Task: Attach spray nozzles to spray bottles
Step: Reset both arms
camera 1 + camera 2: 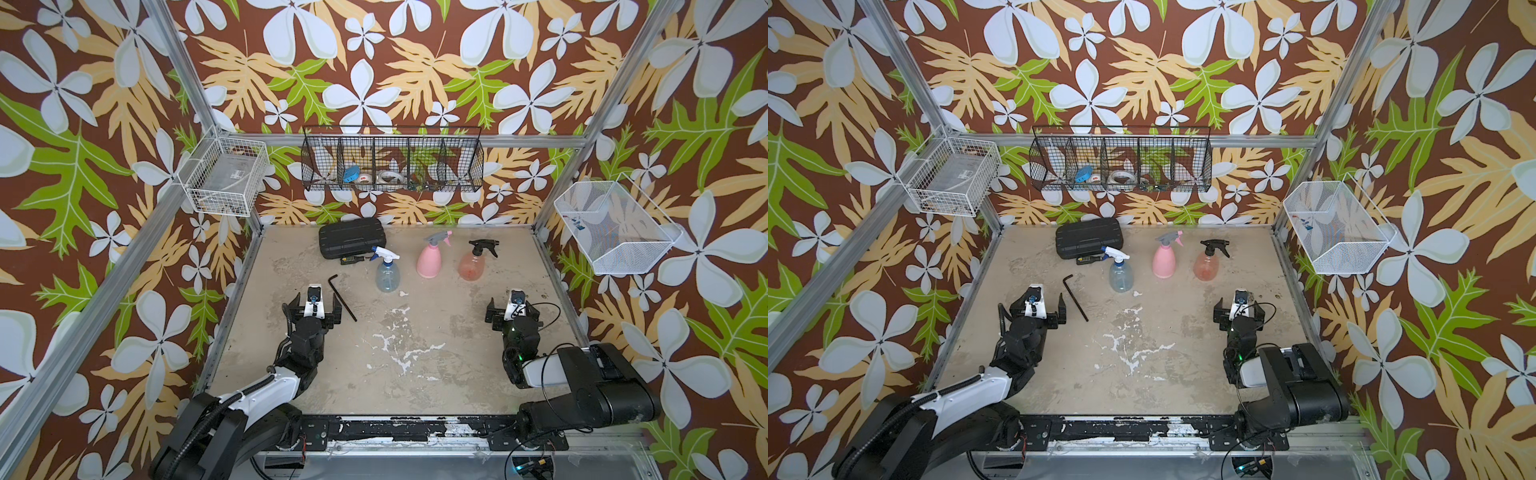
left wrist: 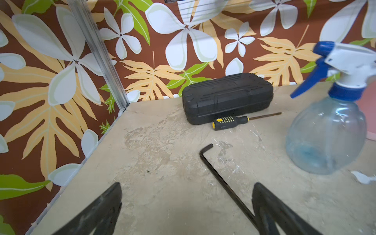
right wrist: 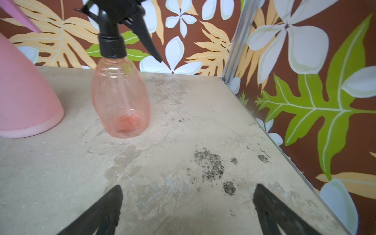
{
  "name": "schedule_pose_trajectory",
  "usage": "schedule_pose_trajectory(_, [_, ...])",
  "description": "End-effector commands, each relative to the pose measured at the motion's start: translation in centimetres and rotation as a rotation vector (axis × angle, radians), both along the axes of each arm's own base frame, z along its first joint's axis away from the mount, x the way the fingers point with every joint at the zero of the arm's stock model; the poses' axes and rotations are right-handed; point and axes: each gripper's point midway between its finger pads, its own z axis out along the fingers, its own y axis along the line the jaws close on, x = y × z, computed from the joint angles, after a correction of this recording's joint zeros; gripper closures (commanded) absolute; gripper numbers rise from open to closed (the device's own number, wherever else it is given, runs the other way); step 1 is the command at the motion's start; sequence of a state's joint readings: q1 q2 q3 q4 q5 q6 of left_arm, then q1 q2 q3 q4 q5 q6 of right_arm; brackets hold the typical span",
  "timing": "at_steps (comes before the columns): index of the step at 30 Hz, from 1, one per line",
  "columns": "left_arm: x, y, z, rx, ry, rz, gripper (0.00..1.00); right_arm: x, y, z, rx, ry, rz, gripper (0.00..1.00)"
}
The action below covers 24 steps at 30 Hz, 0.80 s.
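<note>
Worn tabletop (image 1: 415, 374), left gripper (image 1: 316, 302) and right gripper (image 1: 512, 308) gaping empty, screwdriver (image 2: 230, 123) clear only in left wrist view

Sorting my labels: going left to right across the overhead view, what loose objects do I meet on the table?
First the hex key → clear bluish bottle → pink bottle → orange bottle. The black case and screwdriver overlap the key sideways, so omitted.
</note>
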<state>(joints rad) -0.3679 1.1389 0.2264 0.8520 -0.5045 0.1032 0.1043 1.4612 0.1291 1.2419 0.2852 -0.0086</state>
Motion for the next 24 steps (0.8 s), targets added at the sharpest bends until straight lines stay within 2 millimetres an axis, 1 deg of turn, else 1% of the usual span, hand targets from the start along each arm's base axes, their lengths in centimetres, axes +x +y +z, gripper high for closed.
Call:
schedule_pose_trajectory(1, [1.7, -0.3, 1.8, -0.010, -0.072, -0.025, 0.00, 0.8, 0.0, 2.2, -0.012, -0.080, 0.002, 0.00])
schedule_pose_trajectory(4, [2.4, -0.1, 0.5, 0.025, -0.040, -0.018, 0.00, 1.1, 0.0, 2.0, -0.005, -0.069, 0.008, 0.00])
schedule_pose_trajectory(6, [2.2, 0.7, -0.7, -0.013, -0.018, 0.007, 0.00, 1.1, -0.1, 2.0, -0.003, -0.068, 0.006, 0.00])
schedule_pose_trajectory(8, [1.6, 1.5, -1.5, -0.056, -0.024, 0.025, 0.00, 1.1, -0.1, 2.0, -0.004, -0.068, 0.006, 0.00])
schedule_pose_trajectory(9, [1.5, 1.7, -1.3, -0.056, -0.043, 0.034, 0.00, 1.1, -0.1, 2.0, -0.003, -0.068, 0.007, 0.00])
schedule_pose_trajectory(11, [1.9, 1.9, -1.7, -0.041, -0.026, 0.050, 0.00, 1.2, -0.1, 2.0, -0.003, -0.067, 0.008, 0.00])
schedule_pose_trajectory(12, [1.8, 2.1, -1.7, -0.032, -0.046, 0.050, 0.00, 1.3, -0.1, 2.0, -0.001, -0.066, 0.009, 0.00])
schedule_pose_trajectory(13, [1.9, 3.0, -1.4, -0.023, -0.074, 0.101, 0.00, 1.2, -0.1, 2.0, 0.000, -0.064, 0.011, 0.00])
schedule_pose_trajectory(14, [2.0, 3.7, -1.8, -0.052, -0.054, 0.151, 0.00, 1.2, -0.1, 2.0, -0.001, -0.063, 0.009, 0.00])
schedule_pose_trajectory(15, [2.2, 4.1, -2.1, -0.074, -0.040, 0.154, 0.00, 1.2, -0.2, 2.0, 0.000, -0.064, 0.009, 0.00])
schedule_pose_trajectory(17, [2.1, 4.8, -2.1, -0.092, -0.058, 0.173, 0.00, 1.2, -0.1, 2.0, 0.000, -0.065, 0.009, 0.00])
schedule_pose_trajectory(20, [2.1, 5.0, -2.1, -0.117, -0.060, 0.158, 0.00, 1.2, -0.1, 1.9, 0.001, -0.063, 0.010, 0.00])
schedule_pose_trajectory(22, [1.7, 5.1, -2.1, -0.130, -0.072, 0.149, 0.00, 1.2, -0.1, 2.0, 0.000, -0.063, 0.010, 0.00])
schedule_pose_trajectory(24, [0.6, 5.4, -2.0, -0.152, -0.106, 0.141, 0.00, 1.3, -0.1, 2.0, 0.001, -0.066, 0.011, 0.00])
